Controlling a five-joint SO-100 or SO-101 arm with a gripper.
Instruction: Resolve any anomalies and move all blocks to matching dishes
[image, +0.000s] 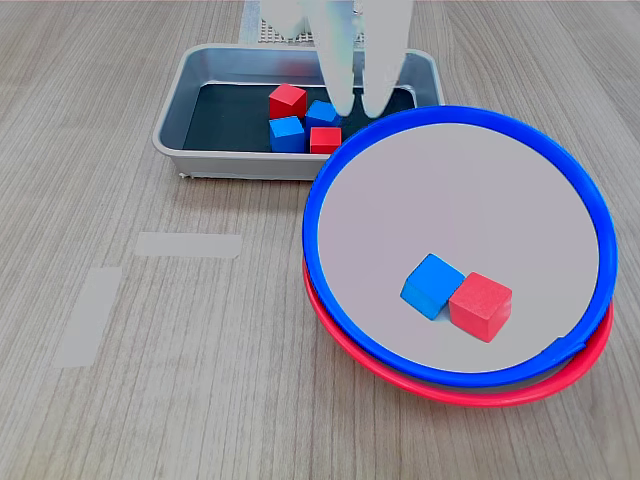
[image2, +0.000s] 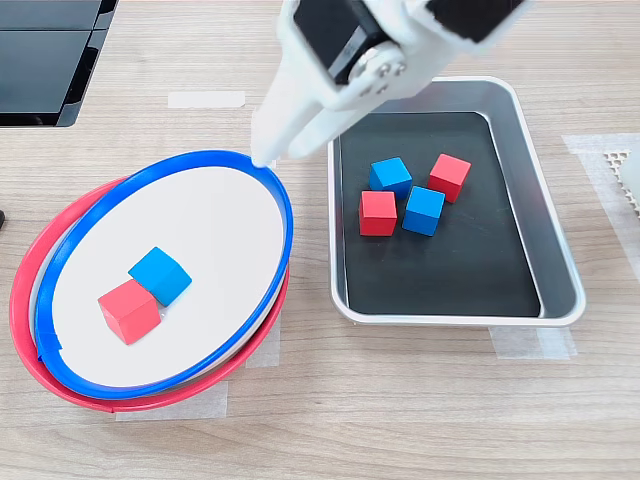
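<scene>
Wooden tabletop (image2: 420, 400) fills the second exterior view. At that view's left, a blue dish (image2: 283, 215) sits stacked inside a red dish (image2: 20, 310). One red block (image2: 128, 311) and one blue block (image2: 160, 275) touch on the blue dish. Above its rim hangs the white gripper (image2: 268, 152), fingers slightly apart, holding nothing. Right of it, a grey tray (image2: 560, 290) holds two red blocks (image2: 377, 213) and two blue blocks (image2: 424, 210), clustered together.
</scene>
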